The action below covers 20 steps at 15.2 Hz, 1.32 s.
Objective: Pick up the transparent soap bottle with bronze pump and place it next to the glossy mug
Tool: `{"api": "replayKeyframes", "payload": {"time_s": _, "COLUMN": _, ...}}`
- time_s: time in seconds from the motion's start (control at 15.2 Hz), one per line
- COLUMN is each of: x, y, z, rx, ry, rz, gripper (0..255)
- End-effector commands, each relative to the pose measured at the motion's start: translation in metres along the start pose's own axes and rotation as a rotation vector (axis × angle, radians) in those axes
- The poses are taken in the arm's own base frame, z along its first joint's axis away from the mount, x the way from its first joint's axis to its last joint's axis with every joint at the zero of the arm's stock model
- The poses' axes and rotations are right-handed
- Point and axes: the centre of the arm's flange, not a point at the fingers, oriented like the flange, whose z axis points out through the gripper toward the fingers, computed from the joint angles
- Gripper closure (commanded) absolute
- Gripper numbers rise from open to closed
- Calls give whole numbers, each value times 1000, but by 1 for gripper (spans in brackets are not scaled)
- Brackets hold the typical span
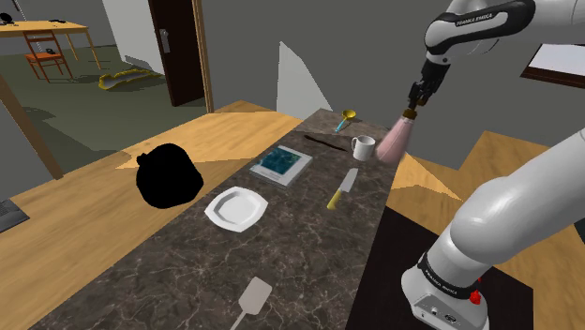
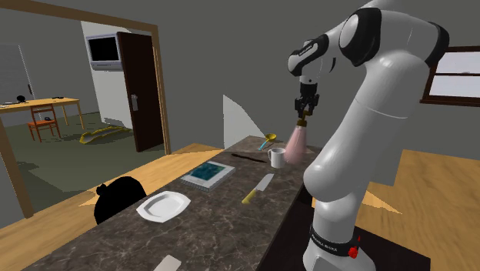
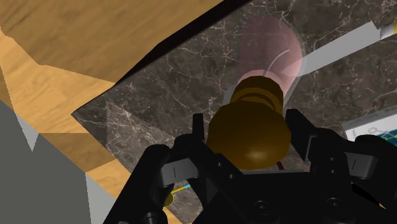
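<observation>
My black gripper (image 1: 419, 97) is shut on the bronze pump (image 3: 249, 130) of a see-through pinkish soap bottle (image 1: 391, 141). The bottle hangs tilted from the pump, its base low over the dark marble counter (image 1: 187, 272) near the counter's edge. Whether the base touches the stone I cannot tell. A white glossy mug (image 1: 363, 146) stands just to the shoulder view's left of the bottle. In the second exterior view the gripper (image 2: 305, 110) holds the bottle (image 2: 295, 142) right beside the mug (image 2: 277, 157). In the wrist view the fingers (image 3: 198, 137) clasp the pump on both sides.
On the counter lie a yellow-handled knife (image 1: 341, 189), a white plate (image 1: 236, 208), a flat blue-covered book (image 1: 281, 165), a black shape (image 1: 169, 178), a pale spatula (image 1: 251, 298) and a yellow scoop (image 1: 346, 119) behind the mug. Wooden floor surrounds the counter.
</observation>
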Motion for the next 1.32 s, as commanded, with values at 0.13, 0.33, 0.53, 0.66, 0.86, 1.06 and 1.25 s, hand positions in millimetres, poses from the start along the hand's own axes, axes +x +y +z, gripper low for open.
{"api": "replayKeyframes", "payload": {"time_s": 0.13, "x": -3, "y": -3, "z": 21, "rx": 0, "ry": 1, "rz": 0, "gripper": 255}}
{"api": "replayKeyframes", "payload": {"time_s": 0.33, "x": -5, "y": -5, "z": 36, "rx": 0, "ry": 1, "rz": 0, "gripper": 255}}
{"api": "replayKeyframes", "payload": {"time_s": 0.53, "x": -6, "y": -7, "z": 52, "rx": 0, "ry": 1, "rz": 0, "gripper": 255}}
{"api": "replayKeyframes", "payload": {"time_s": 0.66, "x": -7, "y": -8, "z": 59, "rx": 0, "ry": 1, "rz": 0, "gripper": 255}}
{"api": "replayKeyframes", "payload": {"time_s": 0.86, "x": -7, "y": -8, "z": 59, "rx": 0, "ry": 1, "rz": 0, "gripper": 255}}
{"api": "replayKeyframes", "payload": {"time_s": 1.06, "x": -7, "y": -8, "z": 59, "rx": 0, "ry": 1, "rz": 0, "gripper": 255}}
{"api": "replayKeyframes", "payload": {"time_s": 1.25, "x": -7, "y": -8, "z": 59, "rx": 0, "ry": 1, "rz": 0, "gripper": 0}}
